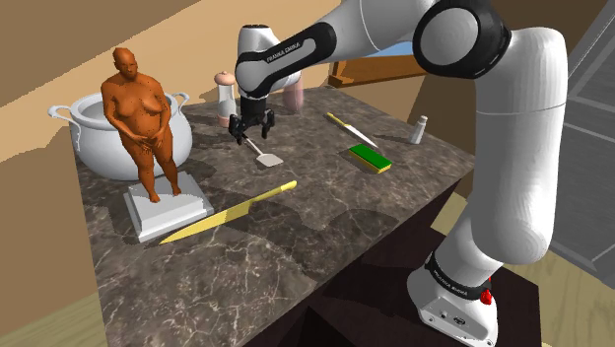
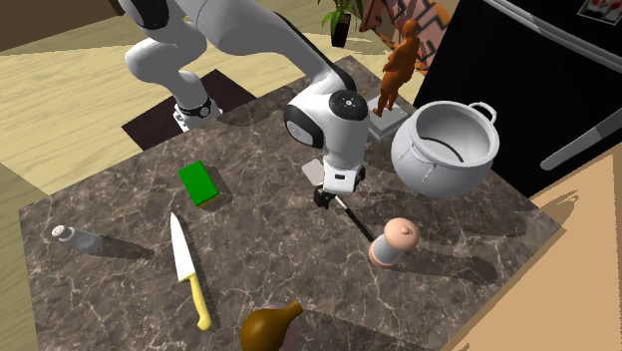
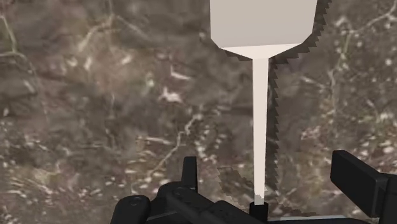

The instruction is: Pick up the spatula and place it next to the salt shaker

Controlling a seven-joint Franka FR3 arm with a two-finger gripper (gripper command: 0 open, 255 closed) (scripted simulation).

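A pale spatula [image 1: 264, 155] lies flat on the dark marble counter [image 1: 296, 237], its blade toward the counter's middle. My black gripper [image 1: 250, 129] hangs open just above its handle end. In the wrist view the thin shaft [image 3: 259, 127] runs out from between the fingers [image 3: 359, 181] to the square blade [image 3: 264, 22]; the fingers stand wide apart and touch nothing. From the second exterior view the gripper [image 2: 327, 196] sits over the dark handle [image 2: 351, 214]. The small grey salt shaker [image 1: 421, 128] stands far off at the counter's right edge, and also appears standing near a corner [image 2: 75, 236].
A white pot [image 1: 99, 133] and an orange figure statue [image 1: 146, 113] on a white base stand close at the shoulder view's left. A yellow-handled knife [image 1: 232, 210], a second knife [image 1: 350, 128], a green block [image 1: 371, 158], a pink-topped shaker [image 2: 394, 242] and a pink bottle with a brown top [image 2: 269, 327] share the counter.
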